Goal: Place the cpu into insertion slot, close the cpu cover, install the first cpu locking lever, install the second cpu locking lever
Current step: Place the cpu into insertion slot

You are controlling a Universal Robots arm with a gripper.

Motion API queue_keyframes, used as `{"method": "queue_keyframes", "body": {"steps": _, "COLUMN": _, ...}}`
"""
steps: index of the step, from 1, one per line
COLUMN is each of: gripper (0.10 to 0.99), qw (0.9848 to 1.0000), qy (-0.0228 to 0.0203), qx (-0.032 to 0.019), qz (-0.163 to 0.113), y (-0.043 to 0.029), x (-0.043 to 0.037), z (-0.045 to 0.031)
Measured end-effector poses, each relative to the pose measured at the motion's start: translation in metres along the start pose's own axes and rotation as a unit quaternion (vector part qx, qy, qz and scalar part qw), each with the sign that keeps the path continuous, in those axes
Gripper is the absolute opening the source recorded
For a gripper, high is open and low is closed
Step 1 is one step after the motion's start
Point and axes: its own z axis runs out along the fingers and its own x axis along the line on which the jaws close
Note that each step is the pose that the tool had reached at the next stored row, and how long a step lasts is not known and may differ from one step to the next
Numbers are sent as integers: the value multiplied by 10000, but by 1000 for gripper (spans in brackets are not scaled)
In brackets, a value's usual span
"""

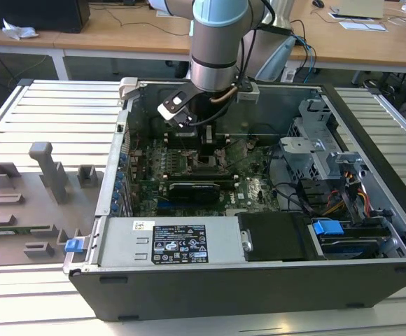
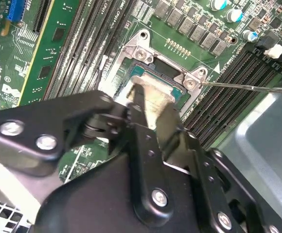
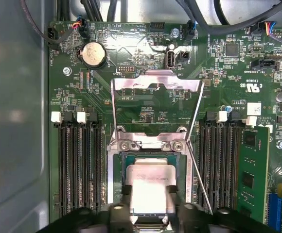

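Down inside the open computer case, my gripper hangs over the motherboard. Its two black fingers flank the cpu, a pale silver square, and are not yet shut on its sides. The cpu sits right at the insertion slot; I cannot tell whether it rests in it. In the second wrist view the cpu shows between the fingertips of the gripper, over the slot's metal rim. The cpu cover is swung open away from the slot. A thin locking lever stands free beside the slot.
Black memory slots run along both sides of the slot, and a green card stands further out. A coin battery lies beyond the cover. The case also holds a power supply and a drive cage. A grey fixture plate lies outside.
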Motion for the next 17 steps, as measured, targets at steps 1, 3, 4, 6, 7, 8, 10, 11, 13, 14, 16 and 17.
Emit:
{"method": "queue_keyframes", "body": {"steps": 1, "gripper": 294, "qw": 10000, "qy": 0, "qx": 0, "qz": 0, "y": 0, "x": 0, "z": -1}}
{"method": "queue_keyframes", "body": {"steps": 3, "gripper": 173, "qw": 10000, "qy": -1, "qx": 0, "qz": 0, "y": 0, "x": 0, "z": -1}}
{"method": "queue_keyframes", "body": {"steps": 4, "gripper": 114, "qw": 10000, "qy": -1, "qx": 0, "qz": 0, "y": 0, "x": 0, "z": -2}}
{"method": "queue_keyframes", "body": {"steps": 6, "gripper": 106, "qw": 10000, "qy": -1, "qx": 0, "qz": 0, "y": -1, "x": -1, "z": -47}}
{"method": "queue_keyframes", "body": {"steps": 7, "gripper": 106, "qw": 10000, "qy": -1, "qx": 0, "qz": 0, "y": -2, "x": -2, "z": -100}}
{"method": "queue_keyframes", "body": {"steps": 8, "gripper": 106, "qw": 10000, "qy": 0, "qx": 0, "qz": 0, "y": -3, "x": -3, "z": -166}}
{"method": "queue_keyframes", "body": {"steps": 10, "gripper": 106, "qw": 10000, "qy": -1, "qx": 0, "qz": 0, "y": -5, "x": -5, "z": -263}}
{"method": "queue_keyframes", "body": {"steps": 11, "gripper": 106, "qw": 10000, "qy": 0, "qx": 0, "qz": 0, "y": -5, "x": -6, "z": -298}}
{"method": "queue_keyframes", "body": {"steps": 13, "gripper": 106, "qw": 10000, "qy": -1, "qx": 1, "qz": 0, "y": -6, "x": -7, "z": -351}}
{"method": "queue_keyframes", "body": {"steps": 14, "gripper": 106, "qw": 10000, "qy": 0, "qx": 0, "qz": 0, "y": -7, "x": -8, "z": -408}}
{"method": "queue_keyframes", "body": {"steps": 16, "gripper": 106, "qw": 10000, "qy": 0, "qx": 0, "qz": 0, "y": -8, "x": -9, "z": -457}}
{"method": "queue_keyframes", "body": {"steps": 17, "gripper": 106, "qw": 10000, "qy": -1, "qx": 0, "qz": 0, "y": -9, "x": -10, "z": -494}}
